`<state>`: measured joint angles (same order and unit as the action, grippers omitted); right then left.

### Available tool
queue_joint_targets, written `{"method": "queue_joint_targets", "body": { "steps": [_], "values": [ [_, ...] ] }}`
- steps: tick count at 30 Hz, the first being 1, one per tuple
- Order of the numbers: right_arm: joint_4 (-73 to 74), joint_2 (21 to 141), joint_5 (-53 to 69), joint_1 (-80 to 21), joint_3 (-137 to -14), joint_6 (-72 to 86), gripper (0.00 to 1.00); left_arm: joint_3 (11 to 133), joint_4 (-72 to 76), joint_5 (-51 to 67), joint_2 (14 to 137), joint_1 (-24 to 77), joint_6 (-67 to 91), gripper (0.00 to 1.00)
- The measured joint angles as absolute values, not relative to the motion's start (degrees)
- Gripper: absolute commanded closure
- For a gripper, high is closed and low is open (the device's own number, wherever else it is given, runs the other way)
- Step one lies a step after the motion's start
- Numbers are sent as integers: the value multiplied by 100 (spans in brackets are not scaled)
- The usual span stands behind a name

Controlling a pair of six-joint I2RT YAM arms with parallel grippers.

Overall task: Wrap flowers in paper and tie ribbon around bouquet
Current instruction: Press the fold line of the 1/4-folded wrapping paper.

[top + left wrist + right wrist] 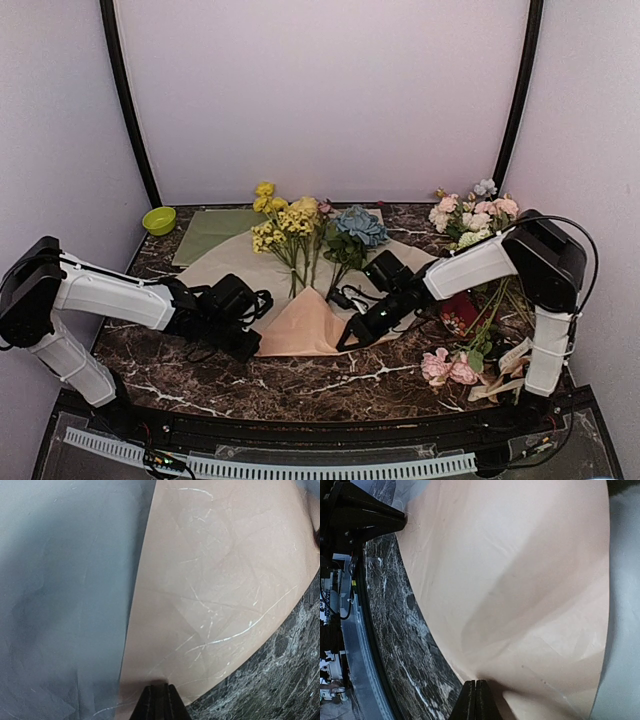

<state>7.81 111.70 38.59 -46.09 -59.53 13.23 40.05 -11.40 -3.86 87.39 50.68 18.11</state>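
Observation:
The paper (225,268) lies tan side up on the marble table, its near part folded over as a peach-pink flap (305,325). Yellow flowers (283,225) and a blue hydrangea (360,226) rest on its far half, stalks pointing towards the flap. My left gripper (250,342) is shut on the flap's left corner. In the left wrist view its jaws (159,689) pinch the paper's edge (215,580). My right gripper (350,340) is shut on the flap's near edge, the jaws (476,685) biting the peach sheet (520,555). A wrapped bouquet are out of view.
A green sheet (210,232) and a lime bowl (159,220) sit at the back left. Pink and white roses (475,213) stand at the back right. More pink blooms (447,367), cream ribbons (505,375) and a red object (460,312) crowd the right side.

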Motion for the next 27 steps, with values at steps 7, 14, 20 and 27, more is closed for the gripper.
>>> {"method": "queue_joint_targets", "body": {
  "steps": [7, 14, 20, 27],
  "values": [
    [628, 10608, 3800, -4270, -5133, 1369, 97, 4005, -1142, -368, 8739, 5052, 1809, 92],
    [705, 10167, 3638, -4060, -4659, 1382, 97, 4005, -1125, -349, 8742, 5035, 1811, 93],
    [1120, 9762, 3382, -3642, -4416, 1409, 97, 4005, -1125, -346, 8742, 5035, 1811, 92],
    [2058, 9463, 2786, -3503, -4727, 1424, 98, 4005, -1125, -344, 8739, 5035, 1811, 92]
  ]
}}
